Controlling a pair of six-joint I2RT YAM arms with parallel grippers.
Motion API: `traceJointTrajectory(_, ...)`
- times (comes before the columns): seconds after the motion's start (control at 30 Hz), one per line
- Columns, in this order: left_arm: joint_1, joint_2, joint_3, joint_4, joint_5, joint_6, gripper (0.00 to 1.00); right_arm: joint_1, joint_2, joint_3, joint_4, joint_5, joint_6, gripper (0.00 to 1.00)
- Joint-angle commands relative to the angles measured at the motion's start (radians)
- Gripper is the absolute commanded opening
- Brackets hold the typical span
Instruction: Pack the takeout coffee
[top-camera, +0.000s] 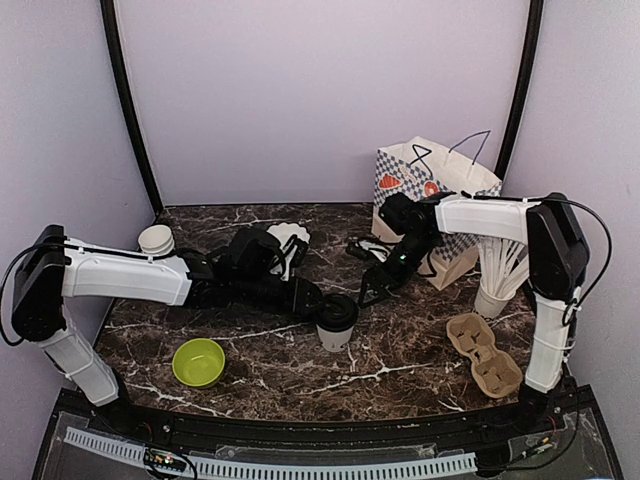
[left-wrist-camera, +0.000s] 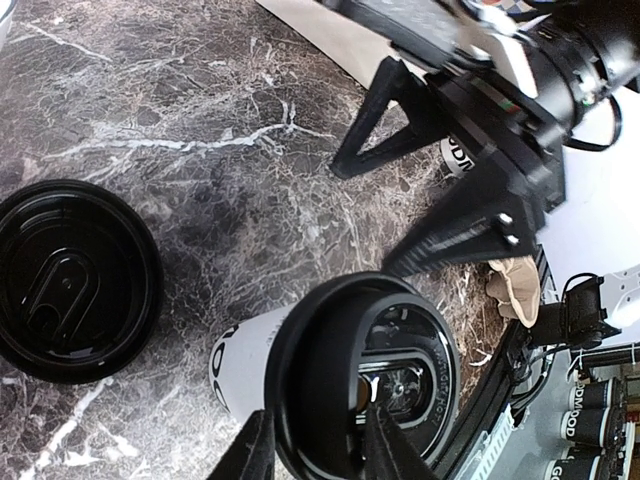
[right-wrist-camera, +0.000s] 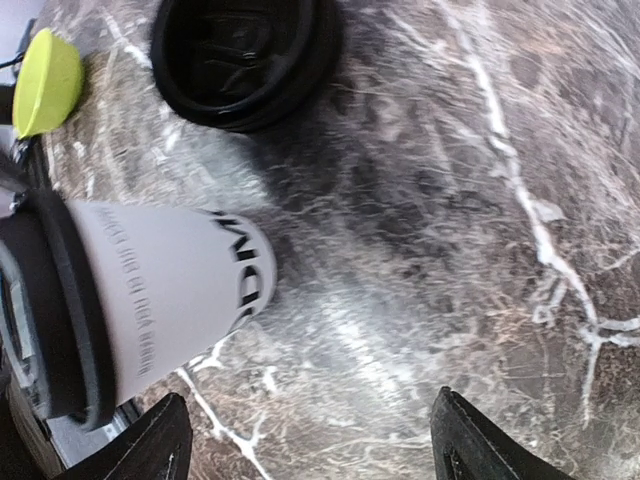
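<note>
Mid-surface, toward the near edge, top view: the takeout coffee stands upright. The left tool sits at its black lid, the right tool just beside, on the far side.

Left wrist: jaws narrowly apart over the lid's rim. I cannot tell if they pinch it.

Right wrist: jaws wide apart, empty.

My worry: a rim-only hold pops the lid or tips the coffee. The two tools could also clash.

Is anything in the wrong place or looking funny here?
Yes. One black lid lies flat on the table with no cup under it, next to the lidded coffee cup. A lid belongs on a cup, so it looks left out.
</note>
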Motion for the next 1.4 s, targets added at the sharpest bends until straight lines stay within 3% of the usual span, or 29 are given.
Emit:
traceJointTrajectory(0.0, -0.009, 0.056, 0.013, -0.147, -0.033, -0.010, 0.31, 0.023, -0.084, -0.033, -0.013, -0.129, -0.065, 0.85)
traceJointTrajectory(0.27, -0.008, 0.065, 0.013, -0.155, -0.036, -0.014, 0.31, 0.080, -0.087, -0.049, -0.046, -0.223, -0.123, 0.87)
traceJointTrajectory(0.63, -0.006, 0.060, -0.001, -0.146, -0.038, -0.022, 0.30, 0.153, -0.047, -0.019, 0.000, -0.060, -0.055, 0.89)
traceJointTrajectory(0.93, -0.006, 0.064, -0.002, -0.144, -0.035, -0.023, 0.30, 0.164, -0.010, -0.009, 0.015, -0.031, -0.026, 0.89)
traceJointTrajectory(1.0, -0.006, 0.063, -0.004, -0.144, -0.036, -0.024, 0.30, 0.169, -0.003, -0.022, 0.038, 0.050, 0.008, 0.89)
traceJointTrajectory(1.13, -0.007, 0.061, -0.007, -0.159, -0.054, -0.024, 0.30, 0.170, 0.034, -0.072, 0.094, 0.371, 0.092, 0.90)
traceJointTrajectory(1.37, -0.008, 0.007, 0.051, -0.237, -0.103, 0.008, 0.41, 0.158, -0.060, 0.010, -0.009, 0.065, -0.052, 0.87)
